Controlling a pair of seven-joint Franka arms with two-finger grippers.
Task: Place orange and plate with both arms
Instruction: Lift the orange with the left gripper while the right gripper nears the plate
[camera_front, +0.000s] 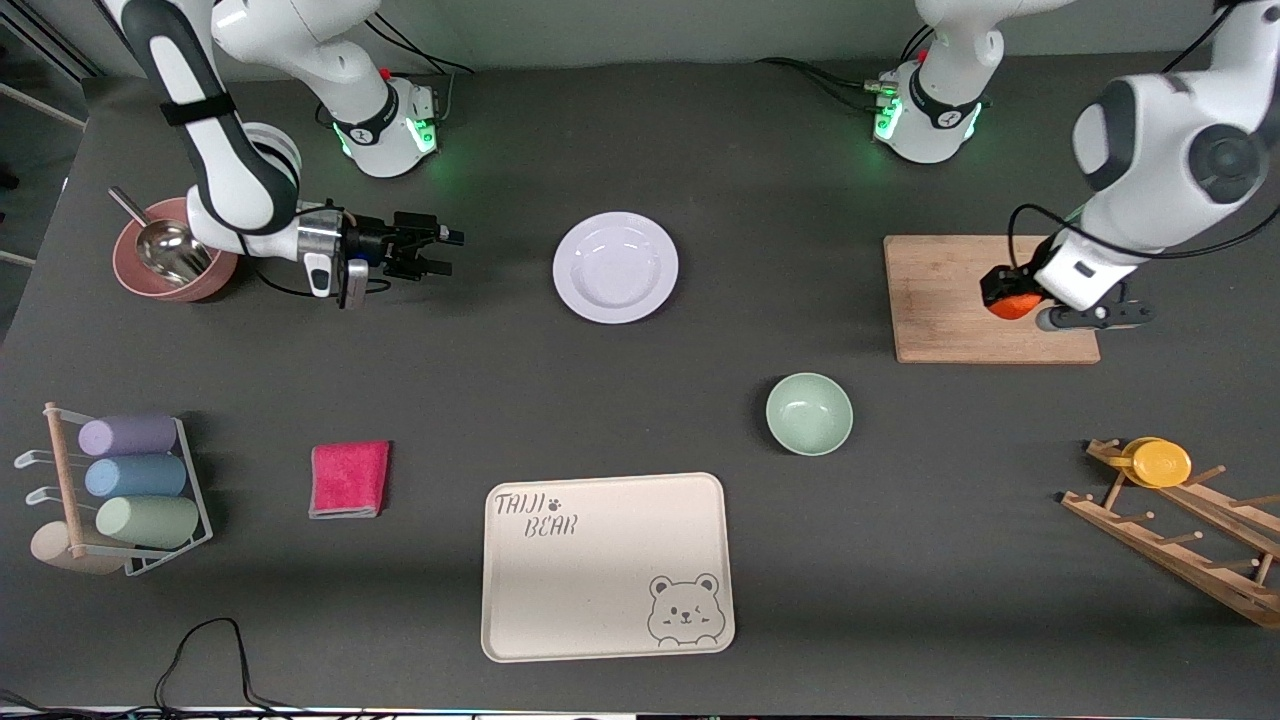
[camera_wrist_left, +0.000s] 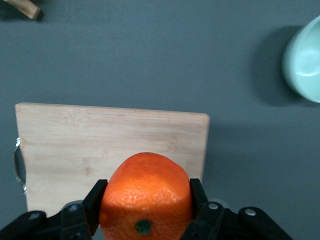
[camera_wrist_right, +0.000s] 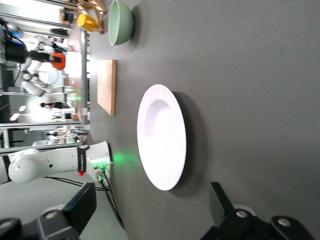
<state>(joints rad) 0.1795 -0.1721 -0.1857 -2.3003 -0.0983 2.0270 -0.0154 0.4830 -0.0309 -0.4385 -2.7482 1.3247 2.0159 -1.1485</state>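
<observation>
The orange (camera_front: 1012, 304) is held in my left gripper (camera_front: 1010, 298) over the wooden cutting board (camera_front: 950, 300); in the left wrist view the black fingers (camera_wrist_left: 95, 204) clamp both sides of the orange (camera_wrist_left: 146, 195) above the board (camera_wrist_left: 75, 145). The white plate (camera_front: 615, 267) lies on the table mid-way between the arms, toward the robots' bases. My right gripper (camera_front: 437, 251) is open and empty, held well above the table beside the plate toward the right arm's end, pointing at it. The right wrist view shows the plate (camera_wrist_right: 161, 136) beside the open fingers (camera_wrist_right: 80, 202).
A pale green bowl (camera_front: 809, 413) and a cream bear tray (camera_front: 607, 566) lie nearer the front camera. A pink bowl with a metal scoop (camera_front: 165, 255), a cup rack (camera_front: 120, 490), a pink cloth (camera_front: 349, 479) and a wooden rack with a yellow cup (camera_front: 1160, 463) stand around.
</observation>
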